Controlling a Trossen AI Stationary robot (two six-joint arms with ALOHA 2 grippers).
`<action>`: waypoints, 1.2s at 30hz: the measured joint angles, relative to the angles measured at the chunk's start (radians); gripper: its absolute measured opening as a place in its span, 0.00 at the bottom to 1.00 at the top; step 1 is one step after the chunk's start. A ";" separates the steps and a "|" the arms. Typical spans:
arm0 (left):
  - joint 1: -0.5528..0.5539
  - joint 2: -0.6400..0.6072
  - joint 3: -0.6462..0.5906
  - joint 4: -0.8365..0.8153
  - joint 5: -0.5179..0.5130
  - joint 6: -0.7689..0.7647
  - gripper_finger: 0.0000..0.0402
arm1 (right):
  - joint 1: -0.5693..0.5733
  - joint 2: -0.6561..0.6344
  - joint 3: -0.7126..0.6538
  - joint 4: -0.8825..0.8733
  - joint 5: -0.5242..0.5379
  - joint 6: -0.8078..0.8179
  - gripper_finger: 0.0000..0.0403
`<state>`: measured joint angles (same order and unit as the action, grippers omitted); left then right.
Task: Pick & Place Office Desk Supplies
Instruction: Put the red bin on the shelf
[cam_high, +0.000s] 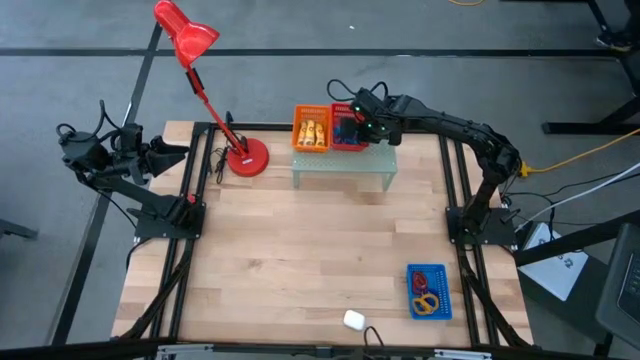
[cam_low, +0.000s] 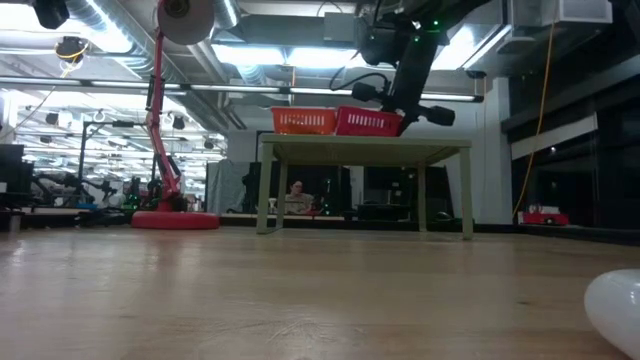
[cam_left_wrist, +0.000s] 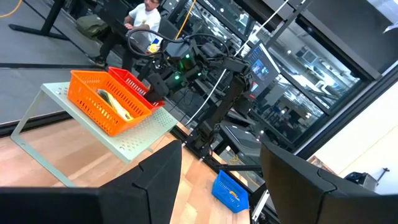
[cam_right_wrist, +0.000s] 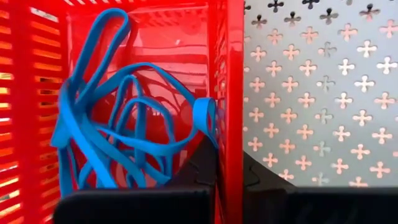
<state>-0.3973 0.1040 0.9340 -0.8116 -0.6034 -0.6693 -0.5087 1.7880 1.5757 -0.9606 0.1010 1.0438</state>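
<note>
A red mesh basket (cam_high: 343, 133) with several blue loops (cam_right_wrist: 118, 130) in it stands beside an orange mesh basket (cam_high: 311, 131) holding yellow tubes (cam_high: 312, 128). Both rest on the pale green riser (cam_high: 345, 168) at the table's far middle. My right gripper (cam_high: 357, 122) reaches down at the red basket's right end and is shut on its wall; it also shows in the right wrist view (cam_right_wrist: 230, 177). A blue mesh basket (cam_high: 428, 292) with orange, red and purple loops lies near the table's near right. My left gripper (cam_left_wrist: 221, 180) is open and empty, off the table's left edge (cam_high: 175, 153). My right gripper has the red basket's right side wall (cam_right_wrist: 229, 140) between its two fingers, one finger (cam_right_wrist: 200, 168) inside the basket and one (cam_right_wrist: 258, 177) outside. The fingers come from above, pointing down. The basket stands on the riser. A blue loop (cam_right_wrist: 204, 115) lies against the inner finger.
A red desk lamp (cam_high: 245, 158) stands left of the riser, its head out beyond the far left corner. A small white object (cam_high: 353, 320) lies at the near edge. The middle of the wooden table (cam_high: 300, 250) is bare. A person sits in the room behind.
</note>
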 joint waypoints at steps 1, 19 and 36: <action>0.000 0.000 0.000 0.000 0.000 0.000 0.54 | 0.000 -0.002 0.000 -0.002 0.000 0.000 0.00; 0.000 0.000 0.000 0.000 -0.007 -0.008 0.54 | 0.000 -0.021 -0.002 -0.065 0.011 0.005 0.00; 0.000 0.000 0.000 0.001 -0.007 -0.008 0.54 | 0.010 -0.022 -0.002 -0.056 -0.001 0.017 0.01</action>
<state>-0.3977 0.1040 0.9340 -0.8108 -0.6102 -0.6773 -0.4992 1.7664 1.5738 -1.0167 0.0998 1.0610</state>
